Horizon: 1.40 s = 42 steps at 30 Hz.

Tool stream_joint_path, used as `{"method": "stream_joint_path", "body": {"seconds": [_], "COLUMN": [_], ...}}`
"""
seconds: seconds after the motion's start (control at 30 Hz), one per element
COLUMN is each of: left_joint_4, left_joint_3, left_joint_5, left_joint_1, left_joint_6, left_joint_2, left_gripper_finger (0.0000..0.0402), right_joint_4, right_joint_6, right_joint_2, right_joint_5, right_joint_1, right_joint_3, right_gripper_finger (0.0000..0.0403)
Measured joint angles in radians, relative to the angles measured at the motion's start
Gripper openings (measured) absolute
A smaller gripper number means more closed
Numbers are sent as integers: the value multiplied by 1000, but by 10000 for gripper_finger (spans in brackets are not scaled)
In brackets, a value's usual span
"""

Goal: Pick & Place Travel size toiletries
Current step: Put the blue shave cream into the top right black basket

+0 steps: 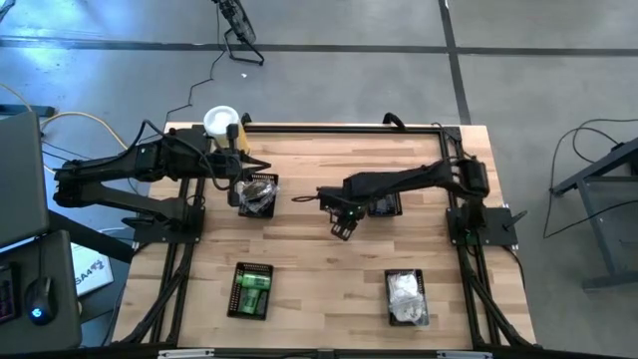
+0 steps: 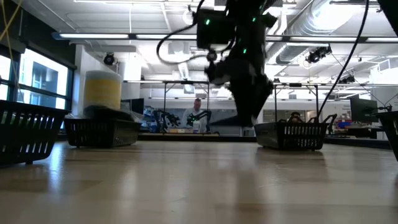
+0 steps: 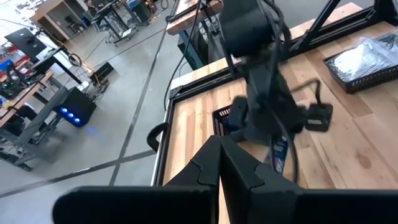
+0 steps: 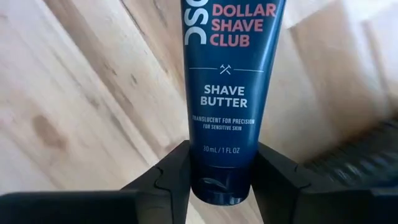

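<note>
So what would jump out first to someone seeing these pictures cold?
Probably the dark blue tube labelled shave butter, filling the right wrist view, pinched at its end between the right gripper fingers, above the table's middle. Next, the yellow canister with its white lid at the far left corner, by the shut left gripper.

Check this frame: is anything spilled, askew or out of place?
Nothing stands out. The right gripper holds a dark blue tube squarely above the table; the four mesh baskets sit upright with contents inside. The left gripper is shut beside the yellow canister.
</note>
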Motion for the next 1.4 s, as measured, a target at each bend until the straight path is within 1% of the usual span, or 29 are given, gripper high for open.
{"method": "stream_joint_path", "body": {"seconds": [0.13,0.3,0.43,0.6,0.77,0.83,0.9,1.03,1.13,1.23,1.4], "left_joint_4": [0,0,0,0,0,-3,-10,-22,-22,-22,-22], "left_joint_3": [0,0,0,0,0,0,0,0,0,0,0], "left_joint_5": [3,3,2,2,2,2,1,-2,-7,-12,-12], "left_joint_1": [0,0,0,0,0,0,0,0,0,0,0], "left_joint_6": [0,0,0,0,0,1,5,8,8,8,8], "left_joint_2": [0,0,0,0,0,0,0,0,0,0,0], "left_gripper_finger": [0,0,0,0,0,0,0,0,0,0,0], "right_joint_4": [-79,-172,-232,-335,-335,-332,-308,-223,-182,-179,-185], "right_joint_6": [1,10,9,13,33,53,74,102,110,111,114], "right_joint_2": [-68,-134,-151,-151,-152,-168,-183,-230,-242,-242,-242], "right_joint_5": [28,93,139,141,146,170,211,200,189,175,184], "right_joint_1": [-17,-54,-93,-137,-142,-140,-134,-134,-140,-148,-147], "right_joint_3": [1,1,1,-1,-75,-130,-182,-256,-269,-269,-269], "right_gripper_finger": [134,132,135,130,134,134,131,128,135,148,175]}}
